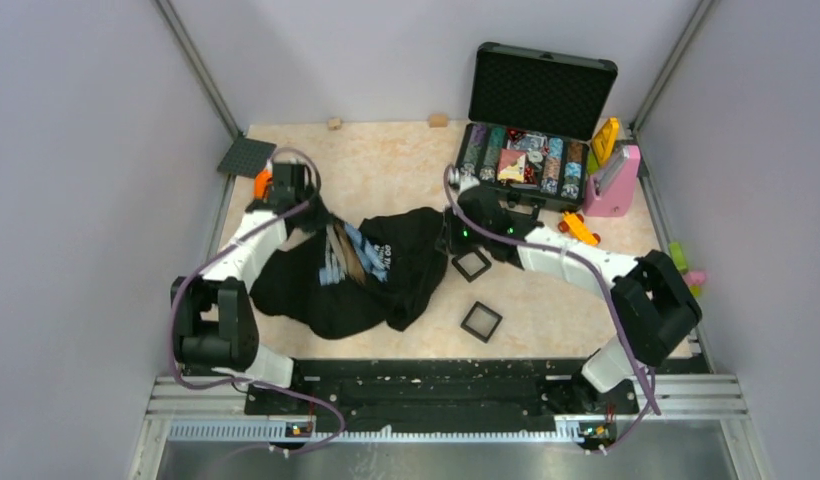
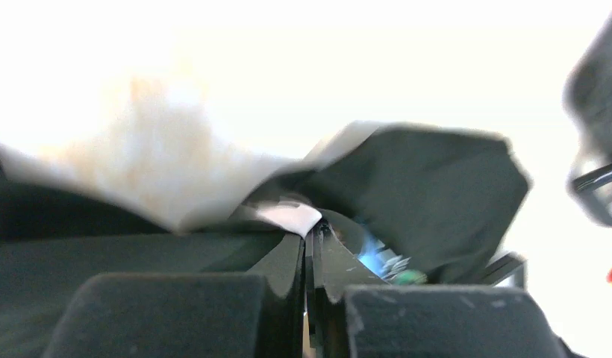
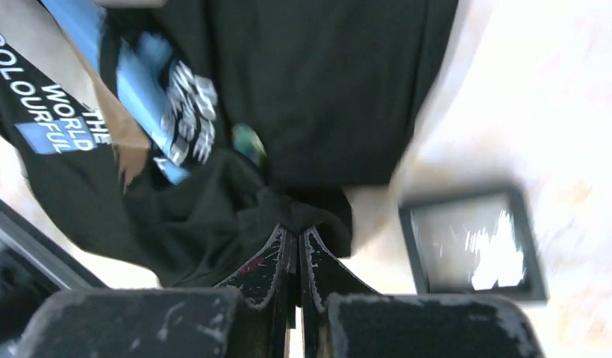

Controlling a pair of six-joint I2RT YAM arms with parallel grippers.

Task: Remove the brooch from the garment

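The right jaws are clenched on a bunched fold of the garment [image 3: 318, 89]. The brooch [image 3: 248, 142] sits on the cloth just beyond their tips, slightly left. A square black frame [image 3: 475, 242] lies on the desk [image 3: 557, 112] to their right. The left jaws pinch another garment fold, with the brooch to their right.

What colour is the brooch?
The brooch is teal-green, set against the black garment; it shows best in the right wrist view.
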